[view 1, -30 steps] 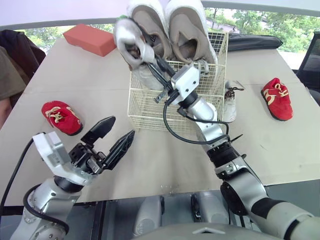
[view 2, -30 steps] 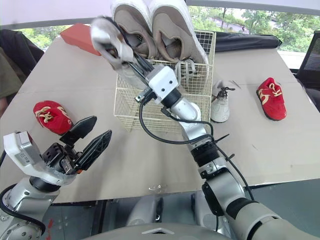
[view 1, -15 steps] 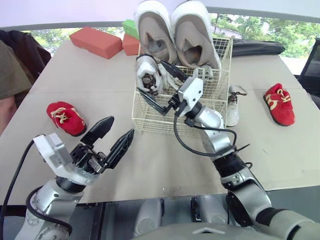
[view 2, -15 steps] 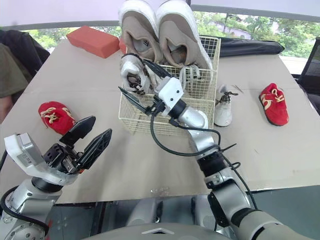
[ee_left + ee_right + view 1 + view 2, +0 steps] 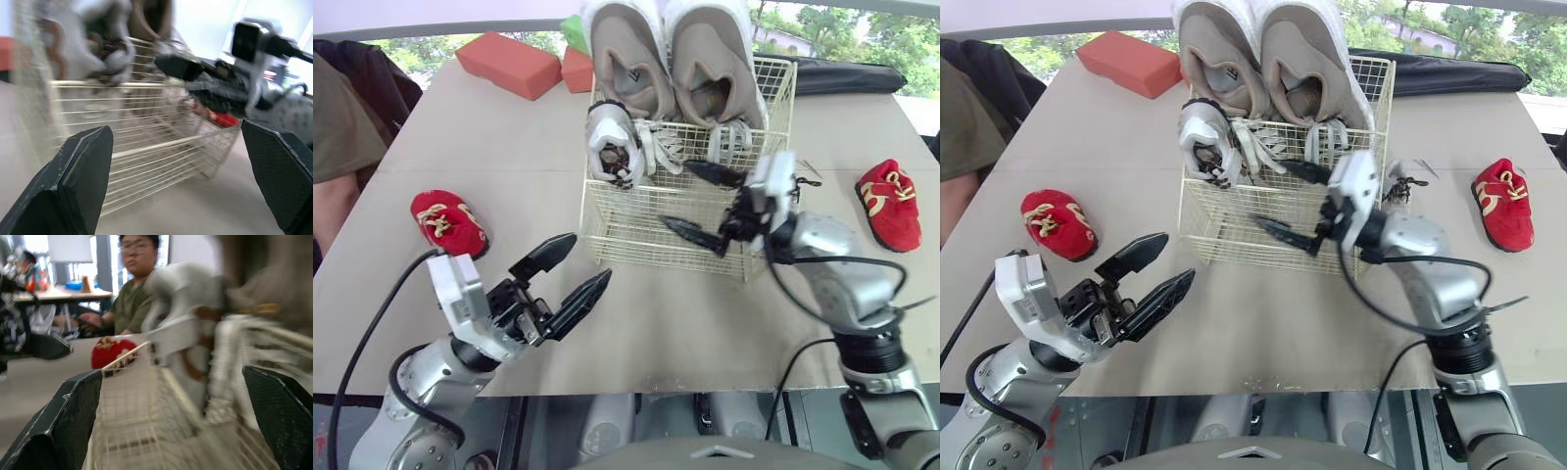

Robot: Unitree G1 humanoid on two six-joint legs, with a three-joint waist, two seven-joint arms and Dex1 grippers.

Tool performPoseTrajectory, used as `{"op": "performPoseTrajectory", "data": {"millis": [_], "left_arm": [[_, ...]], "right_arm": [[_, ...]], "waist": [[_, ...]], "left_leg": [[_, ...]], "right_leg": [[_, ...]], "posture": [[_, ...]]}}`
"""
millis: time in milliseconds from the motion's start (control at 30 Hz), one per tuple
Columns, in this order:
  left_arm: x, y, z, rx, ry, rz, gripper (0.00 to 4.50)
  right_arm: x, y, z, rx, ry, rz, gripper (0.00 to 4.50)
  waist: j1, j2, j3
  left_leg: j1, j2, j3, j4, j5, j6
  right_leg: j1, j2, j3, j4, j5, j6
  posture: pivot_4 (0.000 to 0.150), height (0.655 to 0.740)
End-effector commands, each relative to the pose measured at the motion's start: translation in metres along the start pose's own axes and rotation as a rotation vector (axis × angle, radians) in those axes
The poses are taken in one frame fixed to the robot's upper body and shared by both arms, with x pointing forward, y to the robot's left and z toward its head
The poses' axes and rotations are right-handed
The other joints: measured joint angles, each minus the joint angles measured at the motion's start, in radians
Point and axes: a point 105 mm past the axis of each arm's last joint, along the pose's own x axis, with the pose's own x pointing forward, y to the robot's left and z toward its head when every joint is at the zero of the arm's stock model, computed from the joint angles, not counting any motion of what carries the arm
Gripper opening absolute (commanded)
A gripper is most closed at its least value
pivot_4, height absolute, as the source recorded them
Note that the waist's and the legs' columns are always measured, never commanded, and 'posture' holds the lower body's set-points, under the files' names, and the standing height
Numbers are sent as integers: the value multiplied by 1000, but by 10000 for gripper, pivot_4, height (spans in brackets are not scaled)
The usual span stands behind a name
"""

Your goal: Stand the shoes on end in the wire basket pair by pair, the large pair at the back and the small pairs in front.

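The wire basket (image 5: 626, 230) stands mid-table. Two large beige shoes (image 5: 626, 54) (image 5: 717, 54) stand on end against its back wall. A small white shoe (image 5: 613, 147) stands on end in its front left corner. My right gripper (image 5: 680, 196) is open at the basket's front wall, right of that shoe and holding nothing. The other small white shoe (image 5: 1400, 181) lies on the table beside the basket's right side, partly behind my right arm. One red shoe (image 5: 448, 220) lies at the left, another (image 5: 889, 204) at the right. My left gripper (image 5: 590, 258) hovers open and empty before the basket.
Red blocks (image 5: 509, 64) (image 5: 576, 69) and a green block (image 5: 573, 29) sit at the table's back left. A black bag (image 5: 847, 73) lies at the back right. A person (image 5: 342, 127) sits at the left edge.
My right gripper lowered the small white shoe into the basket's front left corner, opened, let it go and drew back to the right. The camera view has shifted.
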Motion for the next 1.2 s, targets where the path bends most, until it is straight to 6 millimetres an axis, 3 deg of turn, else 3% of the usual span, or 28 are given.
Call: {"op": "performPoseTrajectory", "data": {"millis": [33, 167, 267, 433, 567, 767, 867, 1100, 1200], "left_arm": [[21, -17, 4, -51, -5, -153, 45000], [31, -21, 5, -74, 6, -228, 45000], [42, -28, 8, -70, 40, -281, 45000], [58, -40, 14, -29, 94, -326, 45000], [67, -51, 16, -13, 129, -341, 45000], [72, -60, 23, 6, 151, -343, 45000], [70, -62, 19, 28, 164, -327, 45000], [54, -53, 0, 44, 204, -291, 45000], [48, -51, -7, 39, 202, -298, 45000]], "right_arm": [[-49, -20, 58, -43, -62, -172, 44366], [-82, -39, 69, 31, 57, -306, 44366], [-117, -72, 58, 110, 284, -510, 44366], [-145, -102, 8, 222, 586, -655, 44366], [-141, -131, -21, 364, 606, -714, 44366], [-125, -154, -50, 454, 687, -710, 44366], [-121, -155, -59, 485, 718, -677, 35637], [-118, -152, -59, 484, 727, -626, 2255], [-127, -150, -49, 474, 679, -640, 434]], "waist": [[4, 4, 3], [-3, 4, 3], [-5, 5, 3], [-4, 3, 4], [-13, 3, 5], [-18, 2, 5], [-14, 2, 5], [-12, 2, 5], [-6, 2, 5]], "left_leg": [[-2, 0, -2, 0, 0, 0], [-11, -1, -2, 5, 0, 0], [-9, -1, 0, 5, 0, 1], [-7, -1, 6, 10, 0, 1], [-5, -1, 12, 10, 0, 1], [-10, -1, 11, 10, 0, 0], [-12, -1, 12, 10, 2, -2], [-13, -1, 13, 10, 2, -3], [-12, -1, 13, 10, 1, 0]], "right_leg": [[0, 0, -1, 0, 0, 0], [-8, 1, -5, 3, 0, 1], [-8, 2, -3, 6, 0, 1], [-8, 4, -1, 12, 0, 1], [-8, 5, 5, 13, 0, 1], [-11, 5, 4, 12, 1, 3], [-13, 4, 4, 11, 1, 3], [-13, 4, 5, 11, 0, 3], [-13, 4, 5, 12, 0, 3]], "posture": [[1500, 7400], [1500, 7400], [1500, 7400], [1500, 7400], [1500, 7400], [1500, 7400], [1500, 7400], [1500, 7400], [1500, 7400]]}}
